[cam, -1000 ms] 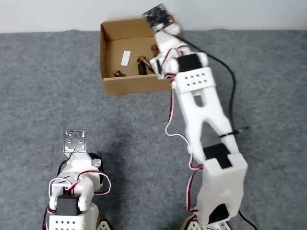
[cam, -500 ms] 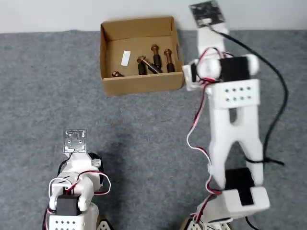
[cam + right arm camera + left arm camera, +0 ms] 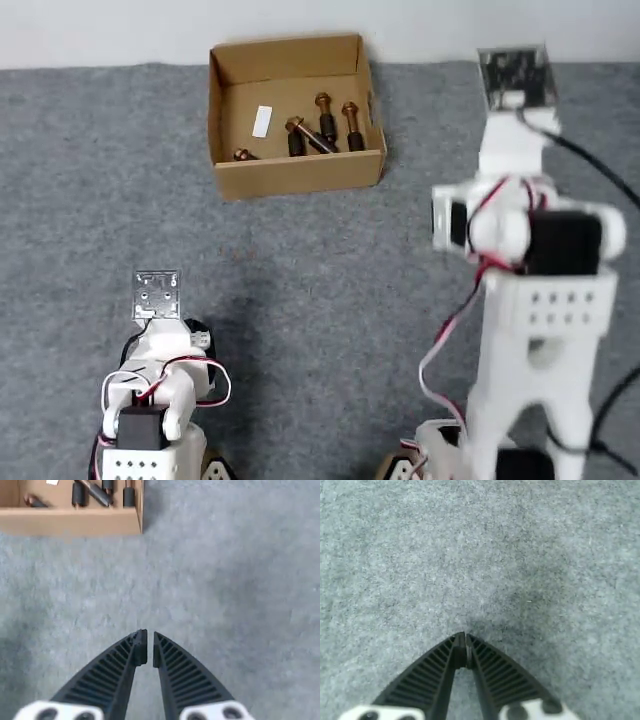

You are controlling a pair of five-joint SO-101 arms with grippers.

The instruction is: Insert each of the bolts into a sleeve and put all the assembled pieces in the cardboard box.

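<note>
The brown cardboard box holds brass bolts in dark sleeves. With the job apparently done, my right hand near it and my left hand farther off are closed and empty.

- Right arm: big white plastic parts; black blocks at the joints; rows of little round holes on one flat piece
- Red and white wires loop down its side
- Left arm: white as well; one black block; thin red and white wires
- Left gripper and right gripper: black pointed fingers with ridges inside; white bases with dark round screws
</note>
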